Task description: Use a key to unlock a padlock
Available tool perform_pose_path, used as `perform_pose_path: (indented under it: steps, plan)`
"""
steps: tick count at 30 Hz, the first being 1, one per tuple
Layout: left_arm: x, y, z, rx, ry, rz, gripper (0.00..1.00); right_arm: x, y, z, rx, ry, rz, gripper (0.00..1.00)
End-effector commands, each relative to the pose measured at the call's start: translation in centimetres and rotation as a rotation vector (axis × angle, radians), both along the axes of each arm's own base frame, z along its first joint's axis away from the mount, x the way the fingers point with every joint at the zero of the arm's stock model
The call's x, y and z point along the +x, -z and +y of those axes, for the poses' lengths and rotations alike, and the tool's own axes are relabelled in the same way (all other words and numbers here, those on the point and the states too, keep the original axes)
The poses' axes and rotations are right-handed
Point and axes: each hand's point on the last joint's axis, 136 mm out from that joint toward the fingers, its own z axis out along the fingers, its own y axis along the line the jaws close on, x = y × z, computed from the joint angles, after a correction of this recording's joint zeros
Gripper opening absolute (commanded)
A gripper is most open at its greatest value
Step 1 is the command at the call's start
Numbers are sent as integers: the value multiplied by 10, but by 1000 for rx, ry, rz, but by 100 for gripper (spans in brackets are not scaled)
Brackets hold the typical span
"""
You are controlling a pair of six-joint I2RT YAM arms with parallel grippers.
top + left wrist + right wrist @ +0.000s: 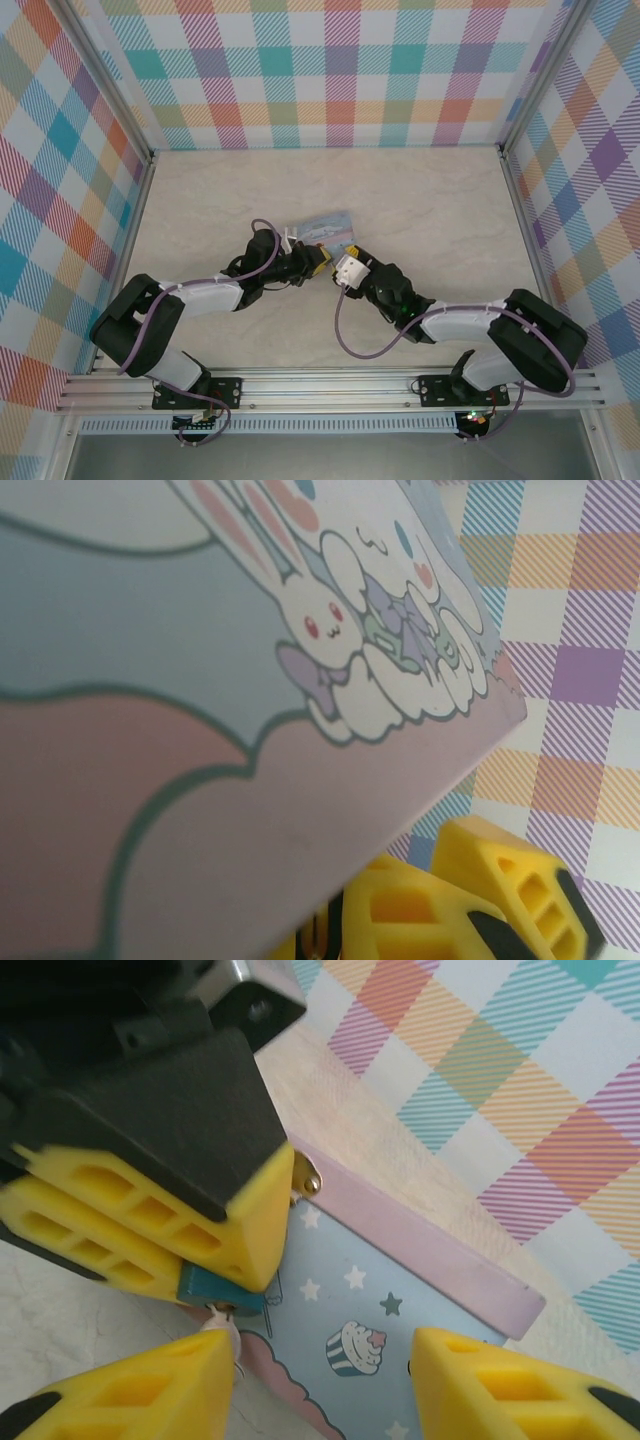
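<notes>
Both arms reach in to the middle of the table (430, 200), about midway between its left and right edges, where a pale blue tin (325, 228) lies flat. The left gripper (262, 1252) sits at the tin's near edge. Its yellow fingers (150, 1215) are pressed close together on the padlock (218, 1291), a small bluish block pinched at their tips just in front of the tin's near side. A small pale loop (224, 1334) hangs right under the padlock; I cannot tell whether it is the key. The right gripper (325, 1358) faces the left one across the tin with its jaws half open and nothing between them.
</notes>
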Motion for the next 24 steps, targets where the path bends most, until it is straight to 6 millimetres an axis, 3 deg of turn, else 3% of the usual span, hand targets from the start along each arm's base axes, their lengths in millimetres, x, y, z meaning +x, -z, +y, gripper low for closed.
perform_pose_path:
  steps: [1, 9, 24]
  plan:
    - [6, -26, -3, -52, -11, -38, 0, -11, -8, 2, 30, -22, 9, 50]
    - [6, -27, -2, -51, -11, -40, 0, -16, 10, 7, -5, -17, 31, 45]
    - [4, -32, -3, -61, -3, -46, 0, -4, 11, 21, -6, 0, 13, 28]
